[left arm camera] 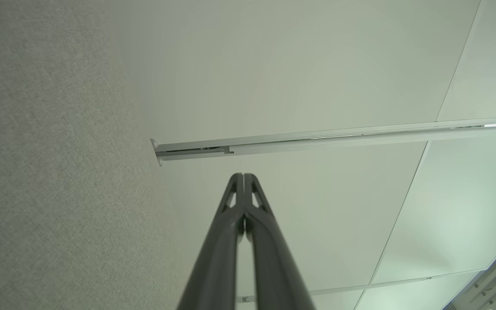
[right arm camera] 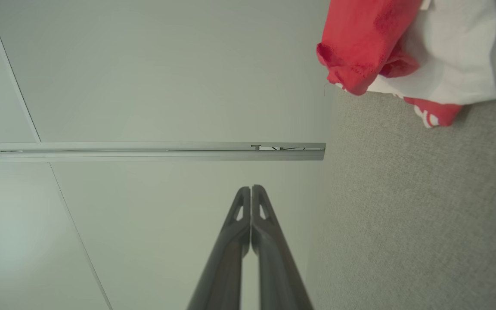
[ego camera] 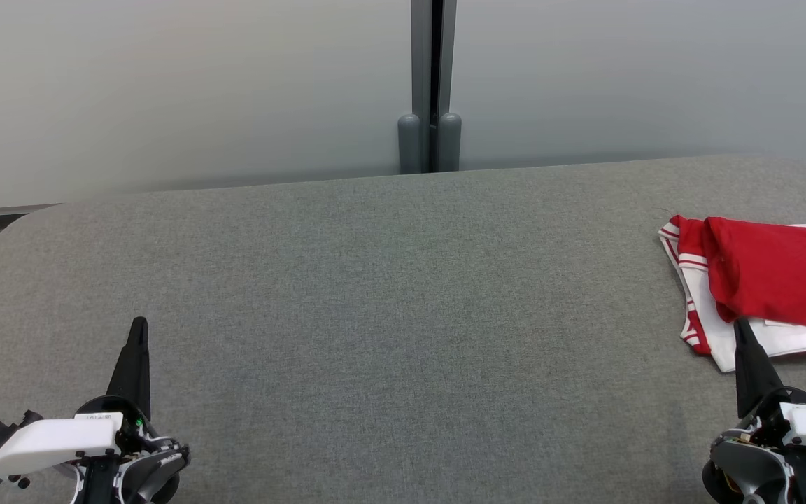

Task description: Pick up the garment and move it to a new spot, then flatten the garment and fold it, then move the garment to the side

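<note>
The red and white garment [ego camera: 760, 287] lies bunched at the right edge of the grey table, partly cut off by the head view; the right wrist view has the garment [right arm camera: 407, 51] at its upper right. My right gripper [ego camera: 740, 325] is shut and empty, its tip just in front of the garment's near edge. In the right wrist view the right gripper [right arm camera: 251, 188] has its fingers pressed together. At the lower left my left gripper [ego camera: 139, 323] rests over the table, far from the garment. The left gripper [left arm camera: 243, 176] is shut on nothing.
A grey fabric table [ego camera: 389, 301] spreads across the head view, with a pale partition wall [ego camera: 186, 91] behind it. A dark grey post [ego camera: 431, 84] with two rounded feet stands at the back middle.
</note>
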{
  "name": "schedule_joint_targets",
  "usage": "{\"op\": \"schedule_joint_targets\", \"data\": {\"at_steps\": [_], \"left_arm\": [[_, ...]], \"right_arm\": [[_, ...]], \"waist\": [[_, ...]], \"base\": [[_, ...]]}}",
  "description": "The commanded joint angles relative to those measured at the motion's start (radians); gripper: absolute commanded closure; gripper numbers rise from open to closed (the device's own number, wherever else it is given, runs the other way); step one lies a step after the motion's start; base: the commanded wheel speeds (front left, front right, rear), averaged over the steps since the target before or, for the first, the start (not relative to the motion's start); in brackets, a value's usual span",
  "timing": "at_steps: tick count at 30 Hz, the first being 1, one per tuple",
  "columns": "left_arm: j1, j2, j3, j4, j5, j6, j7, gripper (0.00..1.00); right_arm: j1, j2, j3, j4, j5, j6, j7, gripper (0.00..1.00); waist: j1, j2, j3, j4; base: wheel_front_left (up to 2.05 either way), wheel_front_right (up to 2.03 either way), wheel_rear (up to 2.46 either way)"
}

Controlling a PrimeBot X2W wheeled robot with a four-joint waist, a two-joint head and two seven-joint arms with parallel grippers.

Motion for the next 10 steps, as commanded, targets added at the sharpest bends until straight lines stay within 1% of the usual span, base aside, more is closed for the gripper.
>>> {"op": "schedule_joint_targets", "data": {"at_steps": [1, 10], "left_arm": [[-0.013, 0.004, 0.004, 0.001, 0.002, -0.003, 0.004, 1.00], [-0.013, 0.003, 0.005, 0.001, 0.004, -0.003, 0.003, 1.00]], "right_arm": [[-0.009, -0.002, -0.002, -0.003, -0.004, 0.000, 0.005, 1.00], [-0.009, -0.001, -0.003, -0.003, -0.005, 0.000, 0.006, 1.00]], "waist": [[0.0000, 0.0000, 0.000, 0.000], [0.0000, 0.0000, 0.000, 0.000]], "base": [[0.00, 0.00, 0.00], [0.00, 0.00, 0.00]]}}
